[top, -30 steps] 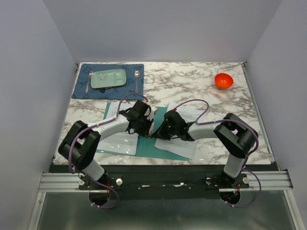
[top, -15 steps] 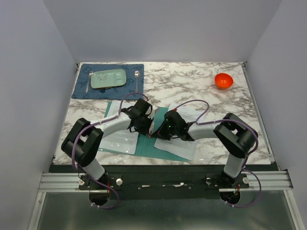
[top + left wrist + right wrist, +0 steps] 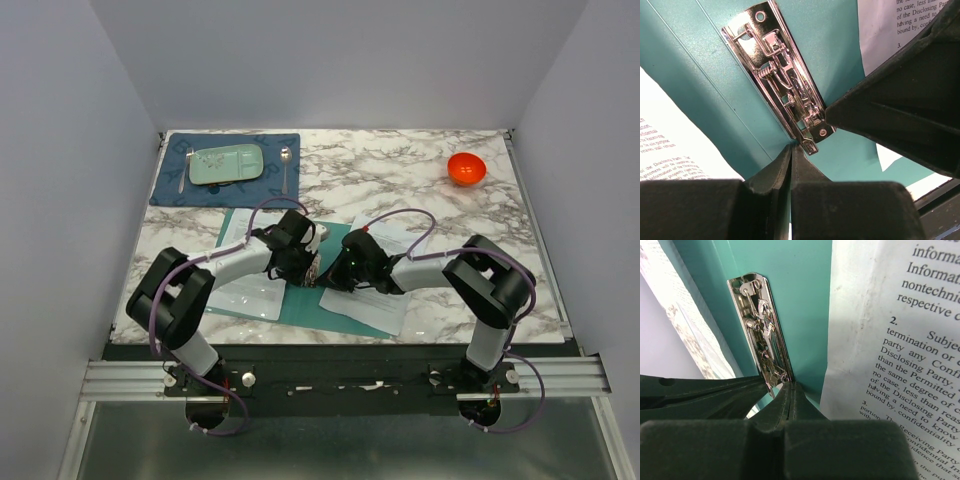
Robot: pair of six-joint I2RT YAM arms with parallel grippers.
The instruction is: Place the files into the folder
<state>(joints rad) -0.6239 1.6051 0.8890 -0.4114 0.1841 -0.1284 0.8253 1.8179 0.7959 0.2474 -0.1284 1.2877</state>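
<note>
The teal folder [image 3: 305,305] lies open on the marble bench [image 3: 420,190], near its front edge and about the middle. Both arms reach inward and meet over it. The left hand [image 3: 791,150] has its fingers pressed together, tips touching the near end of the metal clip [image 3: 785,85]. The right hand [image 3: 790,387] is likewise closed, tips at the same end of the clip, just beside the left one. The files [image 3: 890,365] lie flat on either side of the clip. Farther left sits a dark blue placemat [image 3: 170,185] carrying a pale green tray [image 3: 227,164]. An orange bowl [image 3: 466,168] stands far right.
</note>
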